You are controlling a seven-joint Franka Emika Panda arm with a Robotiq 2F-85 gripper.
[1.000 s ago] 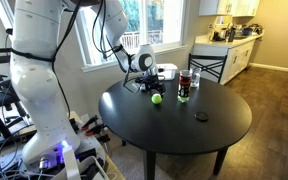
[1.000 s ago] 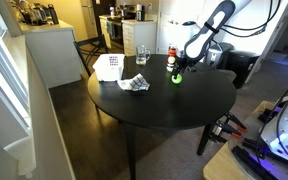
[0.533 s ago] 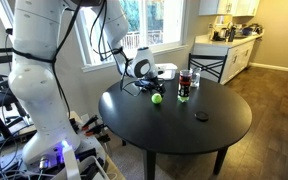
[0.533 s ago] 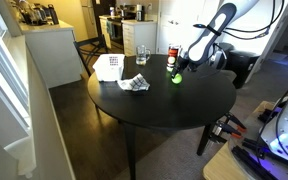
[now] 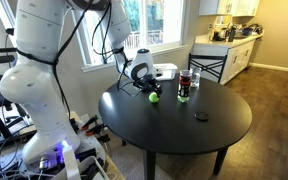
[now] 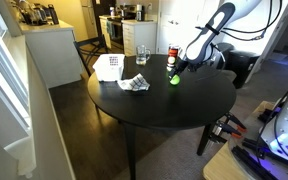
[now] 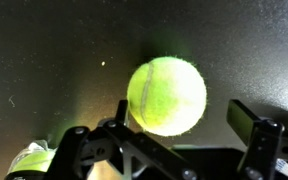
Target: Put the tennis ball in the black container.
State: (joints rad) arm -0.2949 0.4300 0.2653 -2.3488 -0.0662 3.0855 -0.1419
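Observation:
The tennis ball (image 5: 155, 97) lies on the round black table (image 5: 184, 135), and it also shows in an exterior view (image 6: 174, 79). In the wrist view the ball (image 7: 167, 92) sits between the two spread fingers of my gripper (image 7: 184, 128), nearer the left finger and clear of the right one. My gripper (image 5: 146, 87) (image 6: 182, 68) is open, low over the table and right at the ball. The black container, a can with a red and black label, stands upright just beyond the ball. It is partly hidden by the gripper in an exterior view (image 6: 171, 58).
A white rectangular tub (image 6: 108, 66), a clear glass (image 6: 141, 55) and a white cloth with dark checks are on the table's far part. A flat small black disc (image 5: 201, 117) lies near the middle. A chair (image 5: 208, 68) stands behind the table.
My gripper has moved closer to the tennis ball, with its fingers now either side of it. The ball has moved slightly, and the can has not moved.

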